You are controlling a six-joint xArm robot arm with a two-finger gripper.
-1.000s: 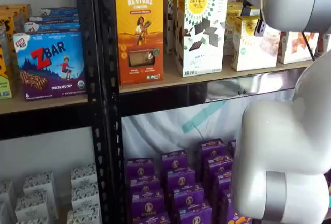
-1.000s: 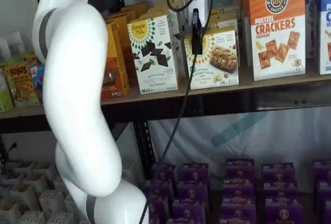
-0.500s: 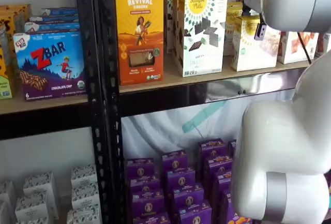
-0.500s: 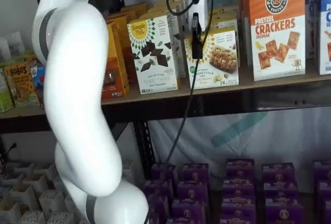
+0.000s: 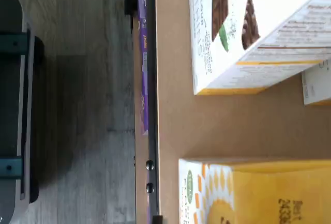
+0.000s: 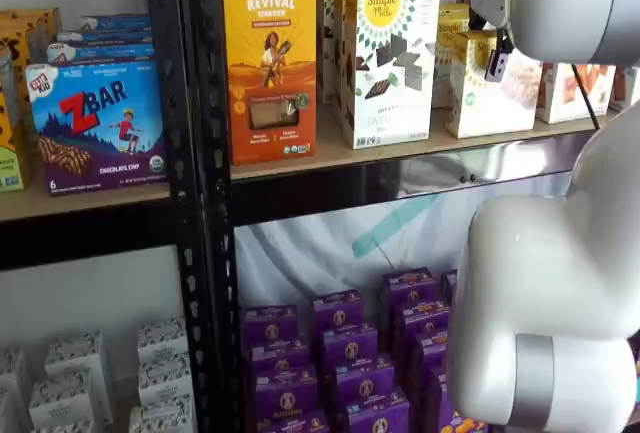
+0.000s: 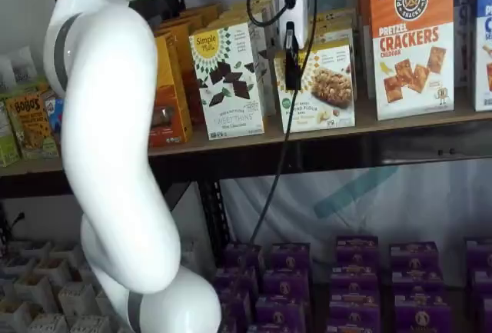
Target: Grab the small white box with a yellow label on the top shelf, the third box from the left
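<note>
The small white box [image 7: 323, 91] with its yellow sunburst label stands on the top shelf [image 7: 407, 121], between a taller white chocolate carton [image 7: 227, 79] and an orange cracker carton [image 7: 411, 41]. In both shelf views my gripper [image 7: 292, 75] hangs from above right at the box's front top edge. Only one black finger shows, side-on, so the gap between the fingers is hidden. In a shelf view the box [image 6: 480, 103] sits partly behind the gripper [image 6: 496, 65] and the white arm. The wrist view shows the box's yellow top [image 5: 264, 195] and the shelf board [image 5: 176, 110].
An orange Revival carton [image 6: 268, 63] stands left of the chocolate carton [image 6: 390, 63]. Black perforated uprights [image 6: 195, 153] divide the bays. Purple boxes [image 7: 354, 279] fill the shelf below. My white arm [image 7: 115, 141] fills the left of a shelf view, and a black cable [image 7: 265, 179] hangs down.
The black finger has sunk a little lower in front of the small white box. The box itself has not moved.
</note>
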